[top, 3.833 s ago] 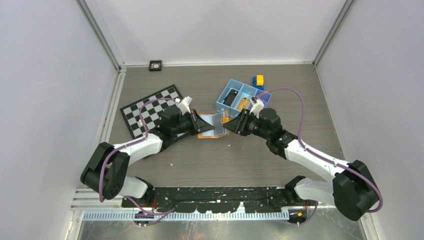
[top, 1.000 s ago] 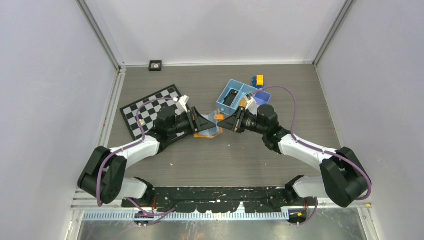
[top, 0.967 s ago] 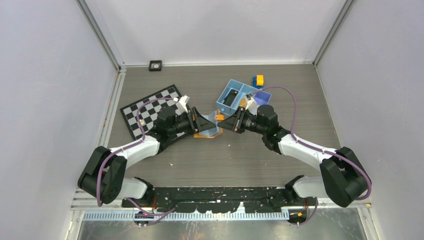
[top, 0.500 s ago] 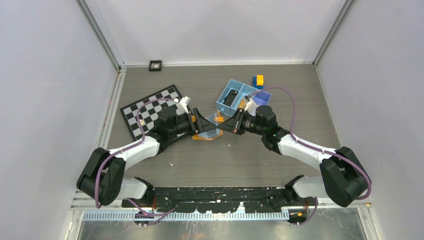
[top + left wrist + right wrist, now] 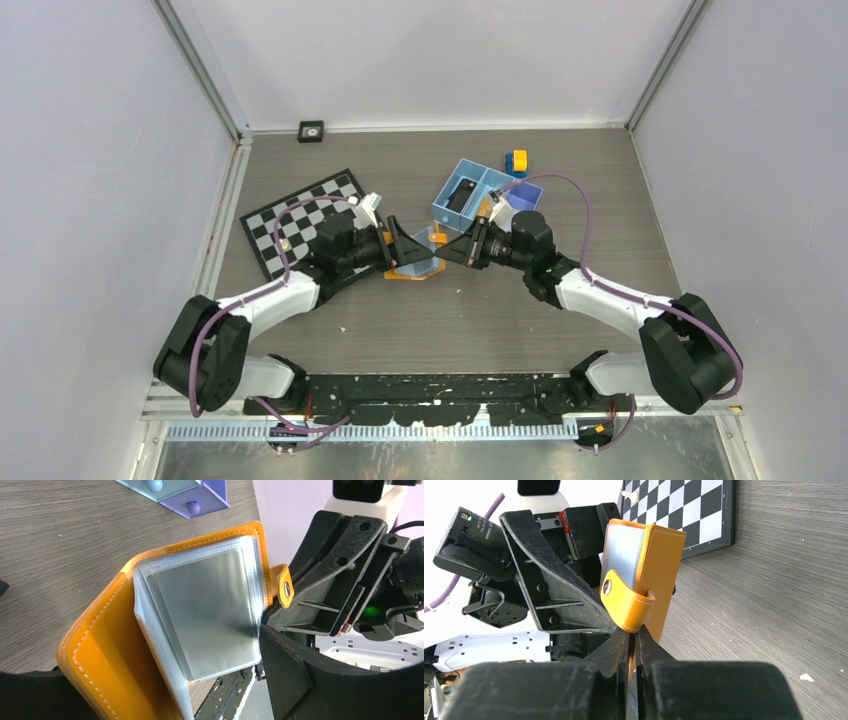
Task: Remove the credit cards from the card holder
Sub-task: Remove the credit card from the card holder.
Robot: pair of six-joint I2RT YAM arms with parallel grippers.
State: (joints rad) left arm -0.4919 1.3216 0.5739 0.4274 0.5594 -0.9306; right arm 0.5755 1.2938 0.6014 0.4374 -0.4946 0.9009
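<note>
The orange card holder (image 5: 412,268) is held half open above the table between my two grippers. In the left wrist view its orange cover (image 5: 100,650) spreads lower left and its greyish clear sleeves (image 5: 205,615) fan out. The closing tab (image 5: 285,587) points at the right arm. No credit cards show plainly in the sleeves. My left gripper (image 5: 402,243) is open wide, with the holder between its fingers (image 5: 300,680). My right gripper (image 5: 632,635) is shut on the thin orange edge of the card holder (image 5: 664,565), just under the tab (image 5: 624,605).
A blue three-compartment tray (image 5: 455,172) stands right behind the grippers, with a small yellow-and-blue block (image 5: 517,161) beyond it. A checkerboard (image 5: 290,215) lies to the left. A small black square object (image 5: 311,131) sits at the back wall.
My left gripper's jaws have spread wider around the holder. The right gripper's jaws have closed further on the holder's edge by the tab. Both arms stay almost in place.
</note>
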